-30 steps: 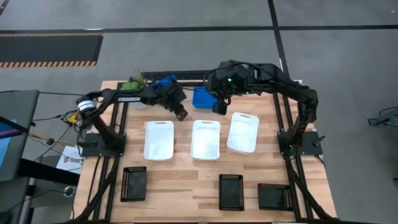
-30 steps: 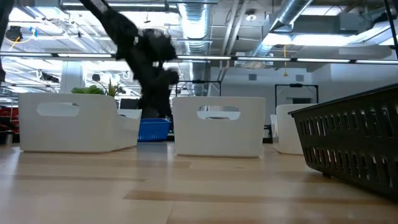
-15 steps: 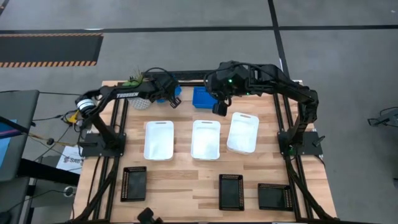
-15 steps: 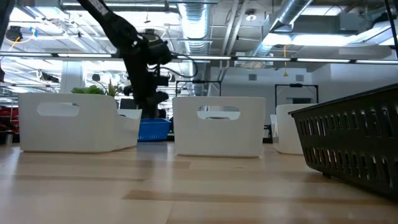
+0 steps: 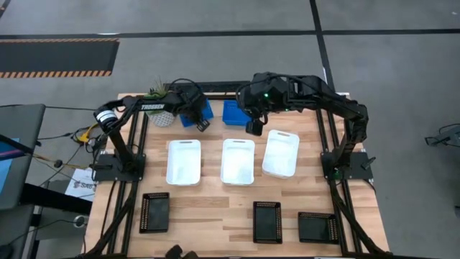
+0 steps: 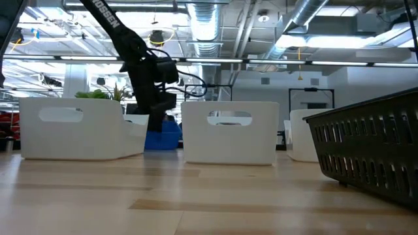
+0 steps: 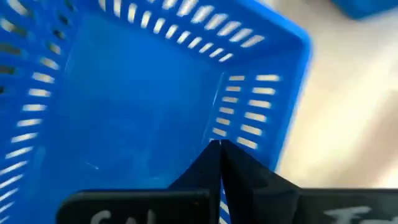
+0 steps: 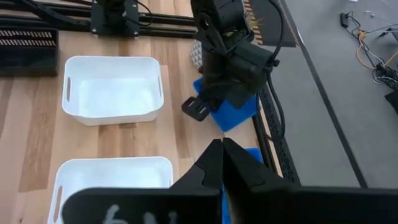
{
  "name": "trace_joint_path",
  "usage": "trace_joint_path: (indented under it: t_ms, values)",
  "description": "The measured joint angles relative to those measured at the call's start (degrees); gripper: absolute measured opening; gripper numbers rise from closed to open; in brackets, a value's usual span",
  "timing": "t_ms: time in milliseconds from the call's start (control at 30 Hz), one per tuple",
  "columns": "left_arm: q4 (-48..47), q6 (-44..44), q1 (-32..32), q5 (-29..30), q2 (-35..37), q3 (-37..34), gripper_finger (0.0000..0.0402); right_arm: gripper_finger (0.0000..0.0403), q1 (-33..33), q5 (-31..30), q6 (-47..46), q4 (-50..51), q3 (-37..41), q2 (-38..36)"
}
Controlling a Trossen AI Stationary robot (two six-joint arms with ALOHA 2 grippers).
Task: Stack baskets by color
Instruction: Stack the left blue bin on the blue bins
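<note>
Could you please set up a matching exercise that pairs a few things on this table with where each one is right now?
Things:
1. left gripper
2. right gripper
3. black baskets
4. potted plant

Places:
A. at the table's far left corner
B. in a row along the near edge
C. jaws shut on the wall of a blue basket, behind the white baskets
D. jaws shut and empty, beside the other blue basket

Pairs: 1-C, 2-D, 3-B, 4-A
</note>
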State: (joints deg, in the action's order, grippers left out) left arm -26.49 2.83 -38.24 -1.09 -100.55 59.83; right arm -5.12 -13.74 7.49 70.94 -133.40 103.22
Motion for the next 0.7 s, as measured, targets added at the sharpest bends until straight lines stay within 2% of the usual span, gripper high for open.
trace_joint_path:
  t_ms: [100,267,533,700]
  values:
    - [-1.9,0.7,0.6,-8.1,0.1,0.0,0.0000,0.0017,0.7,0.0,-0.1,0.0,0.0,0.0]
    - [-2.6,2.0,4.2,-11.8,0.1,0.0,0.0000,0.0021,2.2,0.3,-1.6,0.2,0.0,0.0]
    - [-4.9,4.1,9.7,-11.1,1.0,3.1,0.0000,0.0032,2.5,0.2,-4.5,1.5,0.8,3.6]
    - [-8.9,3.9,12.7,-9.4,7.3,6.0,0.0000,0.0057,0.8,0.3,-4.2,2.0,5.0,6.2]
